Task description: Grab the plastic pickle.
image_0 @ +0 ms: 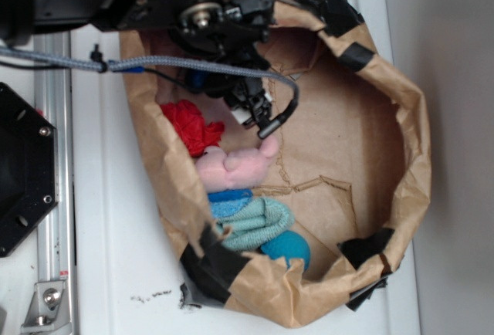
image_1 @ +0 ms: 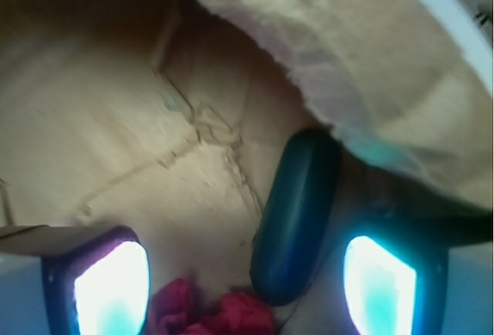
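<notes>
1. While the arm leans over the white worktop [image_0: 116,258], I see the brown paper bag [image_0: 401,165] lying open on it, its rolled rim patched with black tape [image_0: 328,3].
2. My arm reaches in from the top left of the exterior view, its dark wrist hanging above the bag's upper left corner, cable looped alongside.
3. The pincer [image_0: 251,107] is down inside the bag; in the wrist view its two fingers [image_1: 112,289] stand spread apart with nothing gripped between their pads, so I read it as released.
4. The plastic pickle [image_1: 297,215] lies on the bag floor, tucked against the folded paper wall; I cannot make it out in the exterior view.
5. In the wrist view its long axis runs nearly along my line of approach, tilted slightly, its near end inside the gap but close to the right-hand finger. I judge a small sideways shift would centre it before closing.
6. A red plush [image_0: 189,125] sits just beside that near end; a pink plush [image_0: 231,165], a teal cloth [image_0: 258,223] and a blue ball [image_0: 289,248] lie farther along the wall.
</notes>
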Tool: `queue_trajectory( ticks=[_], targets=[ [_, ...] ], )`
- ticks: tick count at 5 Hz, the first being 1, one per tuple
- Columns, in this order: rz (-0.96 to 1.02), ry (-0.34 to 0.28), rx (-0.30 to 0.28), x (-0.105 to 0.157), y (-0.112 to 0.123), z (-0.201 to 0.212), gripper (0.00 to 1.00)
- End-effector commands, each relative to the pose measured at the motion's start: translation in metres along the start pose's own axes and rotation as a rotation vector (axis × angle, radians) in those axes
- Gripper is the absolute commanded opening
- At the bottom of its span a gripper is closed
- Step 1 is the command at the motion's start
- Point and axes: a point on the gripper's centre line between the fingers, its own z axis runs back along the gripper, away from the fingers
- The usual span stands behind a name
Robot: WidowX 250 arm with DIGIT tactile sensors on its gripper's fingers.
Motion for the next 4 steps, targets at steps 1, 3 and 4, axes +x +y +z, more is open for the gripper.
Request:
queue_trajectory(
  ticks=[1,3,4],
  targets=[
    [-0.015,-0.034,0.006,0.005,0.013,-0.014,1.0],
    [-0.107,-0.074,0.025,0.001,-0.024,-0.002,1.0],
    [-0.12,-0.112,0.007,-0.003,-0.039,0.021,1.0]
  ],
)
